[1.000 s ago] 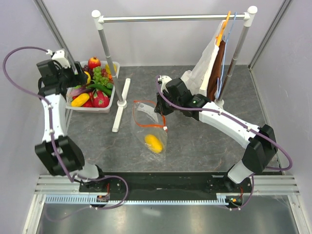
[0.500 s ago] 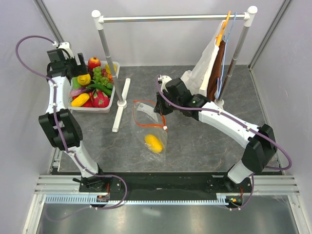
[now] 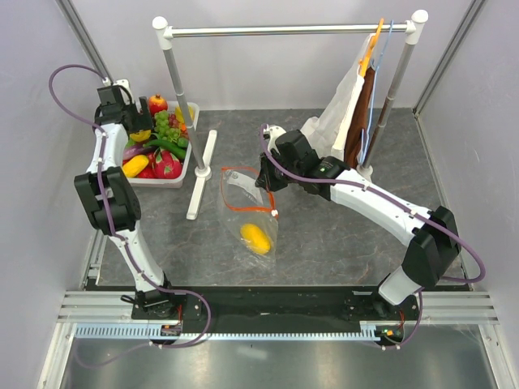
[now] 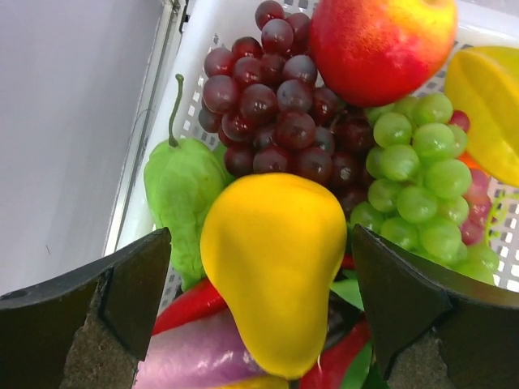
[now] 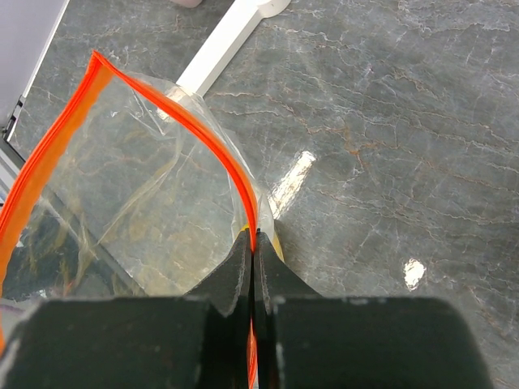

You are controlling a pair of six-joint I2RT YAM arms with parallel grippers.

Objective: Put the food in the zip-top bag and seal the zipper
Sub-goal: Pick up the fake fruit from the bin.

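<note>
The white basket [image 3: 180, 173] at the back left holds the food: a red apple [image 4: 381, 40], purple grapes [image 4: 272, 105], green grapes [image 4: 418, 178] and a yellow pear-shaped fruit [image 4: 276, 259]. My left gripper [image 4: 259, 235] is open just above the basket, its fingers on either side of the yellow fruit without touching it. The clear zip-top bag [image 3: 243, 203] lies mid-table with a yellow fruit [image 3: 256, 237] inside. My right gripper [image 5: 254, 237] is shut on the bag's orange zipper [image 5: 219, 154] strip and holds the mouth open. A white slider shows at the zipper's right end.
A white clothes rack crosses the back, its foot bar [image 3: 201, 174] between basket and bag. A white cloth on a hanger [image 3: 345, 109] hangs at the rack's right end, behind my right arm. Grey walls stand close on both sides.
My left arm has swung in from the left wall and brought its open gripper over the basket's fruit. The right gripper and the bag have not moved.
</note>
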